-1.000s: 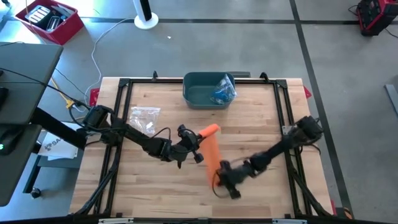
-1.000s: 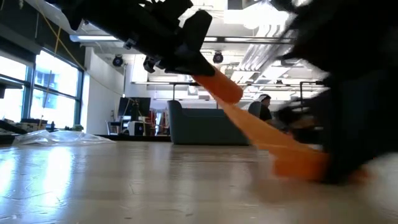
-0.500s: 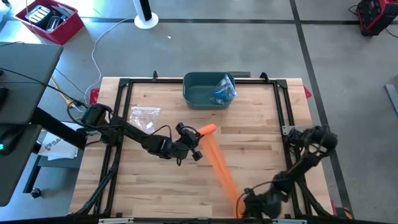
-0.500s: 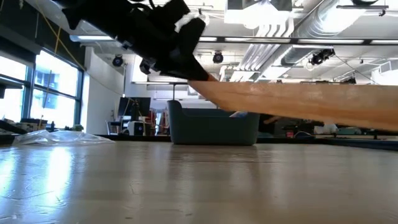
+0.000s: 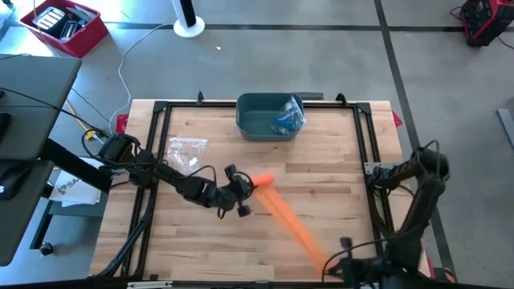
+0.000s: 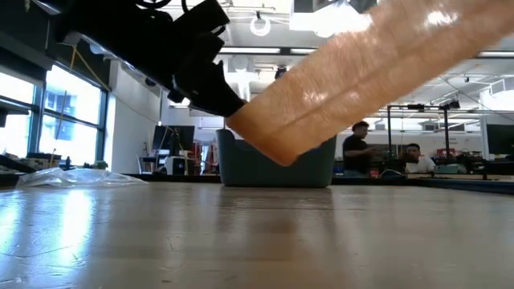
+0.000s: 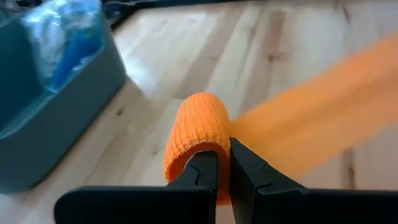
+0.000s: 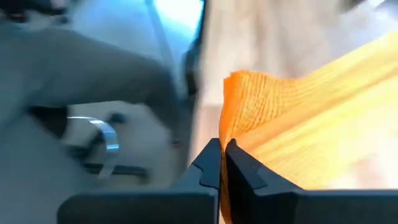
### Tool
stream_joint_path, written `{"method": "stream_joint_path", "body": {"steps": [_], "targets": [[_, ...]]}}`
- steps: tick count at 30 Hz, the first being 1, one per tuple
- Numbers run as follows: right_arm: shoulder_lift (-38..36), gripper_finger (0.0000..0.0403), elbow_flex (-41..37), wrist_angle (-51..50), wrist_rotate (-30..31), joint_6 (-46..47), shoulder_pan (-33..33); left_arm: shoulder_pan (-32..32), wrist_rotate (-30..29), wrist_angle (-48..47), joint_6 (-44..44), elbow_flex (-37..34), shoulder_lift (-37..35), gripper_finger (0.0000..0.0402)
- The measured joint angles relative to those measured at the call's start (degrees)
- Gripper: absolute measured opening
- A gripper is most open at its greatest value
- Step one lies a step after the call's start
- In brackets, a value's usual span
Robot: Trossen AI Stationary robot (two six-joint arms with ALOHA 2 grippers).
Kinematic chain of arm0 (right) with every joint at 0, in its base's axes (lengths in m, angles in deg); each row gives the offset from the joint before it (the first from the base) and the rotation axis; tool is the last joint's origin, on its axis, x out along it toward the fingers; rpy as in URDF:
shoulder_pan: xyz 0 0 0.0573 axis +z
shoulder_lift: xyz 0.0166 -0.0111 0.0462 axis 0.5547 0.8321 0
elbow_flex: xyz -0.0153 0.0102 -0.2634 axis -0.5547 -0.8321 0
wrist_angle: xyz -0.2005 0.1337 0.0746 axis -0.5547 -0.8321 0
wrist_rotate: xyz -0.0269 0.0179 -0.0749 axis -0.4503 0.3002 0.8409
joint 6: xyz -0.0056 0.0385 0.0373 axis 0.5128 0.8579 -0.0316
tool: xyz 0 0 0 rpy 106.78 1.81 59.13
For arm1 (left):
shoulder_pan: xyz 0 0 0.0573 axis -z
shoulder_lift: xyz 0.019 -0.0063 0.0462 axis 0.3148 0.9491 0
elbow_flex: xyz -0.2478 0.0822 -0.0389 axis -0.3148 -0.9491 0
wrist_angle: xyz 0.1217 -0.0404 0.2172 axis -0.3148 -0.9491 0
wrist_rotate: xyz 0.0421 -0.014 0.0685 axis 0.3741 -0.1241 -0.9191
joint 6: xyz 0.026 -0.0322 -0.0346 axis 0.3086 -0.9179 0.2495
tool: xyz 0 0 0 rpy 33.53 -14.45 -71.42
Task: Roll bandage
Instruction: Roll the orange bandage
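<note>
Wooden planks of the table [image 5: 193, 241] run under both my arms, with the open workshop floor around its black frame. My left gripper [image 7: 222, 163] sits over the middle of the table, fingers pressed together on the lower wall of the rolled end [image 7: 196, 127] of the orange bandage [image 5: 291, 222]; the roll pokes out just ahead of my fingertips. Beyond that roll, further from me, stands the teal bin [image 5: 259, 120] with a blue-and-clear packet [image 5: 287, 117] in it, and off to the side of my left arm lies a clear plastic bag [image 5: 186, 149].

From the roll, the loose strip stretches away in a straight band to my right gripper [image 8: 222, 160], which hangs at the near edge of the table, about at its frame. Its fingers are also squeezed shut, nipping the free end [image 8: 261, 106] of the strip, so the band looks taut between my two tools and, in the low view, lifted off the wood.

As I judge it, little is rolled yet: only a small coil at my left fingers, and the long stretch between the grippers remains to be wound. The winding itself is nearly all ahead.
</note>
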Motion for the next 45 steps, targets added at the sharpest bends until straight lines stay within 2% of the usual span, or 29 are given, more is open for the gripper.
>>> {"method": "stream_joint_path", "body": {"steps": [6, 10, 13, 17, 21, 25, 29, 34, 38, 45], "targets": [[-1.11, 0.0, 18.2, -36.4, 12.41, 2.17, -0.66, 2.22, 4.69, -1.72, 0.35, 0.0, 0.02, 0.0007], [-1.12, 0.0, 27.38, -53.58, 16.04, 3.87, -4.5, 4.75, 8.12, -1.66, 0.35, 0.0, 0.04, 0.0006], [-1.22, 0.0, 31.88, -61.64, 16.97, 3.42, -9.01, 7.05, 9.82, -1.52, -0.01, 0.0, 0.04, 0.0006], [-4.46, 0.0, 32.26, -58.41, 15.21, -10.21, -17.02, 10.24, 11.54, -0.54, -2.4, 0.0, 0.09, 0.0006], [-7.66, 0.0, 32.26, -61.3, 13.67, -14.08, -26.21, 13.99, 12.75, 0.92, -3.93, 1.14, 0.09, 0.0006], [-9.61, 0.0, 32.24, -58.41, 8.72, -24.37, -36.06, 17.47, 15.19, 1.12, -4.31, 4.37, 0.09, 0.0005], [-9.13, 0.0, 32.19, -51.74, -0.78, -36.46, -45.69, 20.02, 19.26, 0.9, -4.31, 8.82, 0.11, 0.0005], [-4.79, 0.0, 32.17, -40.06, -18.67, -54.12, -54.05, 23.37, 22.06, 0.66, -1.06, 14.52, 0.13, 0.0005], [1.05, 0.0, 32.17, -35.1, -30.77, -63.67, -56.45, 26.32, 20.43, 0.98, 2.52, 17.74, 0.14, 0.0005], [14.41, 0.0, 32.17, -25.68, -40.15, -70.48, -56.68, 30.04, 14.75, 2.4, 4.73, 19.06, 0.17, 0.0007]]}}
